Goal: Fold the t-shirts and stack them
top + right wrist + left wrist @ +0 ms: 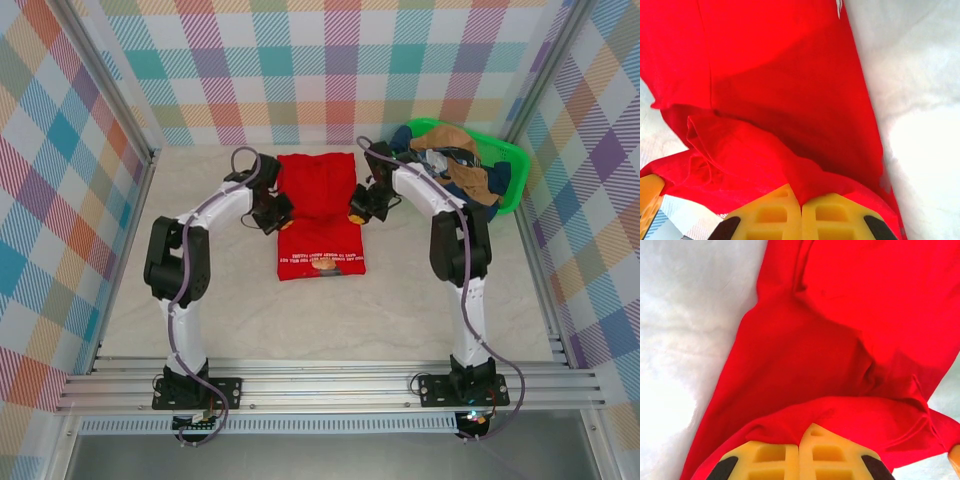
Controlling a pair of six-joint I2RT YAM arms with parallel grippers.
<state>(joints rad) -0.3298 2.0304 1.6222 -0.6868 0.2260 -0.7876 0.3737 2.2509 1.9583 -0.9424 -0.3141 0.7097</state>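
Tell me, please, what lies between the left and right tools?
The red t-shirt spans the stretch between the left tool and right tool, in the top view; each pinches its edge.

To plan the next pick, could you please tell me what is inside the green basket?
A tan-brown shirt and a navy shirt, tangled; whatever lies beneath them is covered.

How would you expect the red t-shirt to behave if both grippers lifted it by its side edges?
Probably floppy: the red t-shirt bunches into soft folds at the left gripper and right gripper, both shut on it. It would likely sag in the middle between them. Being thin cloth, it seems light.
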